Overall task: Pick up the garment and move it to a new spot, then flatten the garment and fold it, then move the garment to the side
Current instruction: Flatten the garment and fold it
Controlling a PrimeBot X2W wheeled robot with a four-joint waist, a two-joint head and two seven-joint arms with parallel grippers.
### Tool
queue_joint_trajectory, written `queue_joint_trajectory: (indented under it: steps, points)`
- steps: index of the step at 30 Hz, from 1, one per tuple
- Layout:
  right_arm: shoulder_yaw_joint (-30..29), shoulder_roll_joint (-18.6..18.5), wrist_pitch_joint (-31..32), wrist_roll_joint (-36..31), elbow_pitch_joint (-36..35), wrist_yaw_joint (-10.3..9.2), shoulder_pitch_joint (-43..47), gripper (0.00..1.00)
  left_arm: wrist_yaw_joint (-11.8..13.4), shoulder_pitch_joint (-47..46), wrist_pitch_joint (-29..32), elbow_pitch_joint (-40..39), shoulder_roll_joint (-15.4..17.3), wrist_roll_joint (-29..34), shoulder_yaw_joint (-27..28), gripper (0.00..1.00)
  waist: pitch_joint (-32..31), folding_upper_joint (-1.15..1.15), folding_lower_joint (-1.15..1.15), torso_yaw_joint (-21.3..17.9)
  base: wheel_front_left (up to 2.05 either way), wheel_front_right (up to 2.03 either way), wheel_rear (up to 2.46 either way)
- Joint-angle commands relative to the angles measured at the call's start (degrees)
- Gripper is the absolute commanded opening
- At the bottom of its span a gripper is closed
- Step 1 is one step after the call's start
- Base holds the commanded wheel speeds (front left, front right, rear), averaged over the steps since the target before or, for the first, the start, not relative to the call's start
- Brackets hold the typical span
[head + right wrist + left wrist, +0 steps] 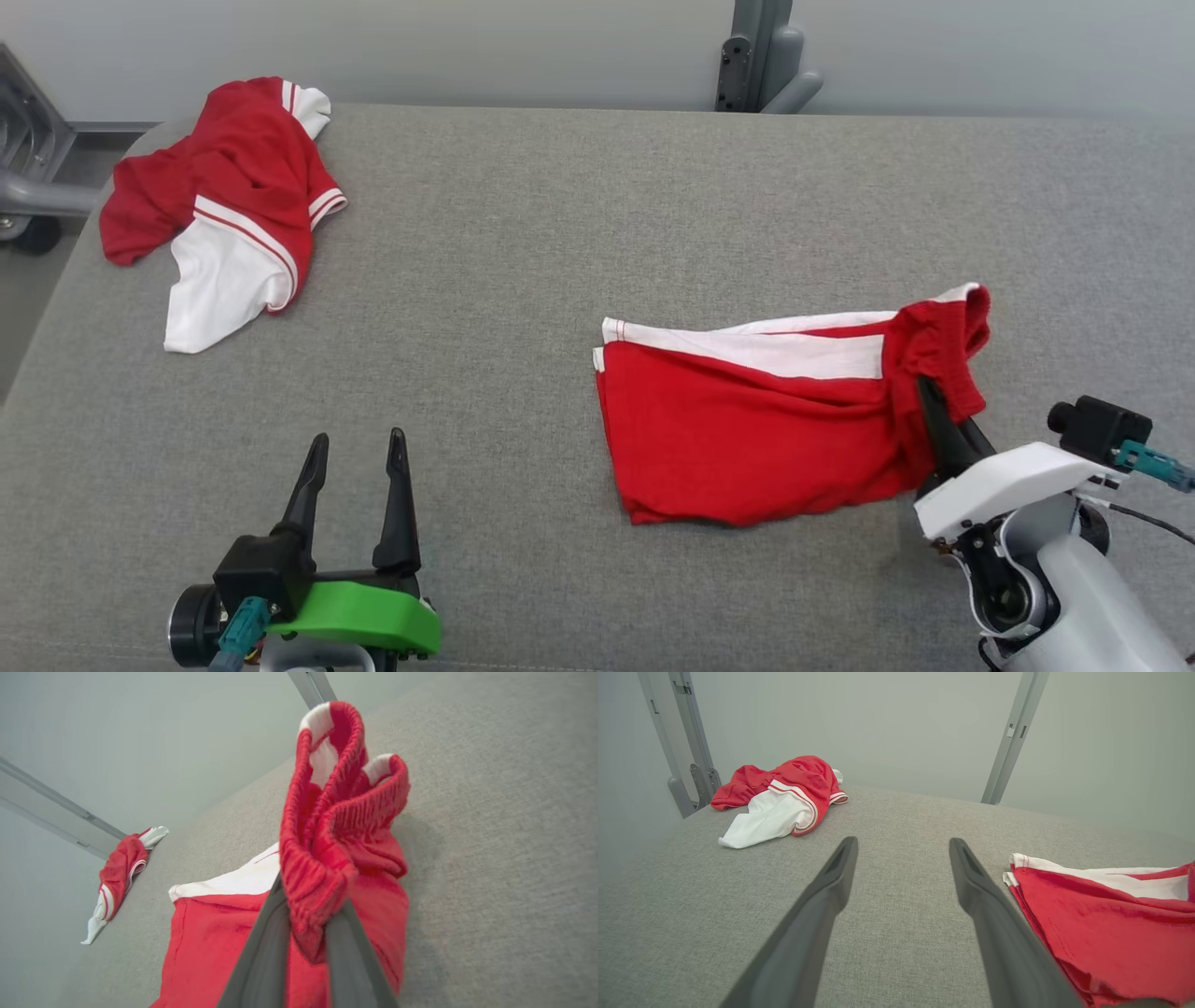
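Observation:
The garment (747, 439), red shorts with a white side stripe, lies folded on the grey cloth-covered table (523, 280), right of centre. My right gripper (931, 392) is shut on its elastic waistband at the right end, and that end is bunched and lifted a little. The right wrist view shows the gathered waistband (336, 826) pinched between the right gripper's (308, 905) dark fingers. My left gripper (359, 441) stands open near the front left edge, holding nothing, well left of the shorts. In the left wrist view, the left gripper's (903, 845) fingers are spread, with the shorts' hem (1111, 933) to their right.
A second garment, a crumpled red and white shirt (224, 196), lies at the table's far left corner and shows in the wrist views as the shirt (784, 793) and the shirt (119, 872). Grey metal posts (761, 56) stand behind the table against a pale wall.

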Motion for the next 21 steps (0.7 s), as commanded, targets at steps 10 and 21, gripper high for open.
queue_joint_trajectory:
  steps: [10,21]
  points:
    - [6.61,3.79,3.87,-4.35,-4.33,0.0,-2.38,0.0,0.12,0.66,-0.03,-0.16,0.07,-0.29,-0.59,1.0,-1.11,0.0,0.0,3.49,0.0,0.0,0.0]
    - [13.47,6.59,2.62,-11.55,4.35,0.0,-6.77,0.0,0.69,0.38,-0.03,-0.56,0.06,-1.44,-1.14,1.0,-0.22,0.0,0.0,7.24,0.0,0.0,0.0]
